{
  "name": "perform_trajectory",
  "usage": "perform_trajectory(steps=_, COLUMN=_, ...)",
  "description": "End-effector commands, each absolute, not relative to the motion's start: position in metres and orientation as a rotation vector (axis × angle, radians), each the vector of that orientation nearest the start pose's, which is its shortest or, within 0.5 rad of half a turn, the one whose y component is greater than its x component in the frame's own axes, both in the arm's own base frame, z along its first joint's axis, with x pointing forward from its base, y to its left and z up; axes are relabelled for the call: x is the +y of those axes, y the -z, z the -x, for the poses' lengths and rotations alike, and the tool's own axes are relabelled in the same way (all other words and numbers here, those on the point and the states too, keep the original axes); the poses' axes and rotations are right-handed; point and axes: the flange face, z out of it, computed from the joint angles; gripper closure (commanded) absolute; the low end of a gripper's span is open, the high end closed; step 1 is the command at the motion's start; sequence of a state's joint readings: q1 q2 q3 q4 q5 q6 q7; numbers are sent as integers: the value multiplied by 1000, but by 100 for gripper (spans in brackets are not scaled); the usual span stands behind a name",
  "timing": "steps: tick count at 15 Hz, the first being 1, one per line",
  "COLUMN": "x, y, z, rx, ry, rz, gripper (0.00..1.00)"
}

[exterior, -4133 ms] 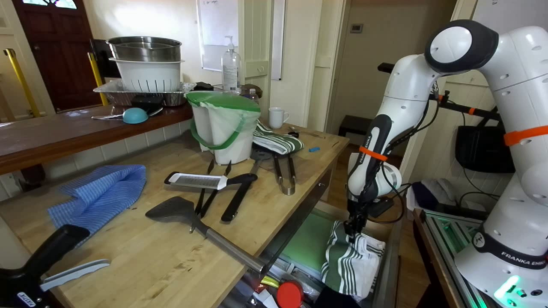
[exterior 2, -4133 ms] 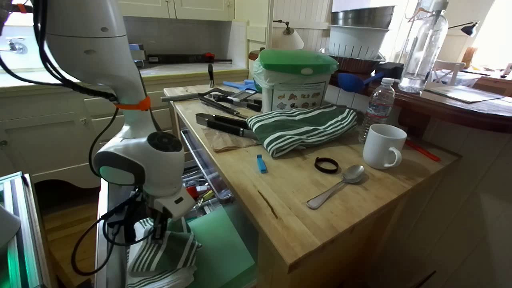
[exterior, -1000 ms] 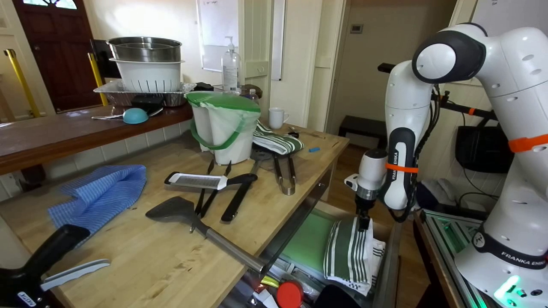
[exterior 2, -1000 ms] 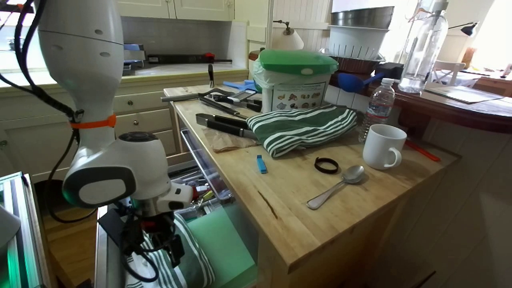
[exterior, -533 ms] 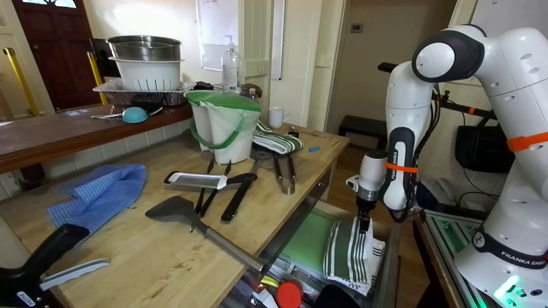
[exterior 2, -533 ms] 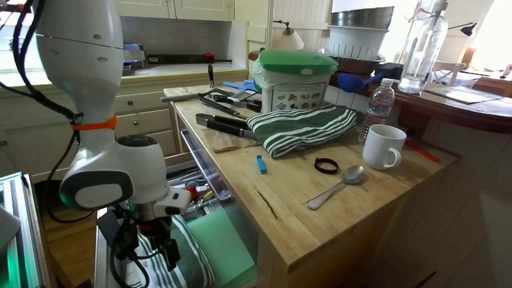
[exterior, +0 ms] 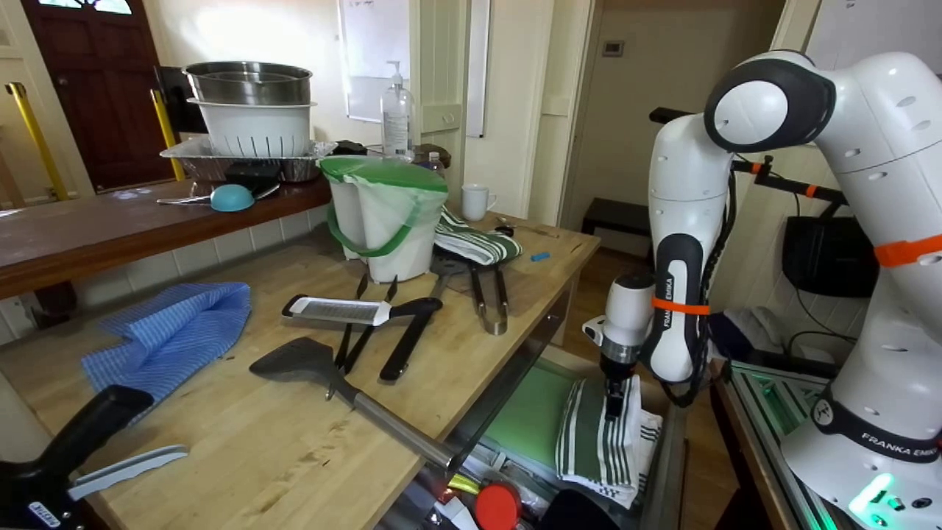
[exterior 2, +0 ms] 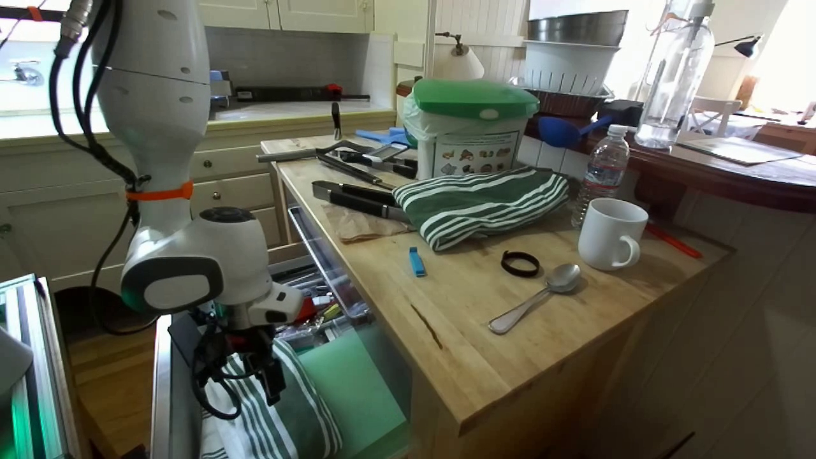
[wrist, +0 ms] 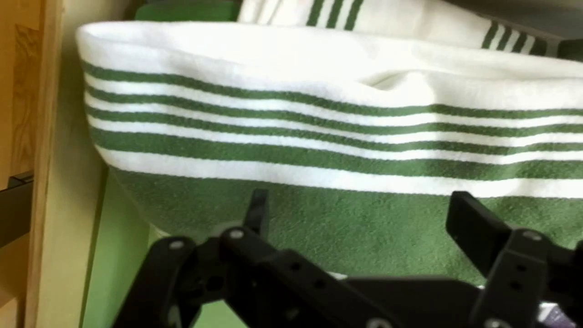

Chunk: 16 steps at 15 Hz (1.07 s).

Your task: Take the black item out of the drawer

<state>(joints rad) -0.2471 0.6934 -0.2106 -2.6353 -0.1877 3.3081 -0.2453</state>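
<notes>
I'm hovering the gripper over striped cloth, fingers standing apart. Black item is lying in the drawer.

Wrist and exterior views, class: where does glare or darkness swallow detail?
Wrist view: the striped cloth bleaches out along its white fold, the gripper is dark; in an exterior view, glare whitens the wall; in an exterior view, the upper-right background is blown out.

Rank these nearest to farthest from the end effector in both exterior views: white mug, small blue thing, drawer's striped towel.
1. Striped towel, in the drawer, beneath the end effector.
2. Small blue thing, on the countertop.
3. White mug, farther across.
</notes>
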Motion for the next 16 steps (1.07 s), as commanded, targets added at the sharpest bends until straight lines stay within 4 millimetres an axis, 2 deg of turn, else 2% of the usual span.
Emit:
perform_trajectory(steps=1, x=-141, y=6, z=-330, rx=15, ry=-162, rz=3213, gripper=0)
perform_trajectory(steps=3, x=-130, y=22, z=-334, rx=25, ry=-211, rz=3192, gripper=0)
perform_trajectory(steps=5, x=-124, y=30, z=-333, rx=36, ry=-239, rz=3175, gripper=0)
perform_trajectory(steps=8, x=-128, y=33, z=-328, rx=87, ry=-238, rz=3188, gripper=0)
perform_trajectory(steps=11, x=-128, y=57, z=-332, rx=123, ry=-362, rz=3206, gripper=0)
perform_trajectory(steps=15, x=-118, y=94, z=-325, rx=114, ry=-605, rz=3161, gripper=0)
perform_trajectory(steps=16, x=-135, y=105, z=-326, rx=102, ry=-645, rz=3157, gripper=0)
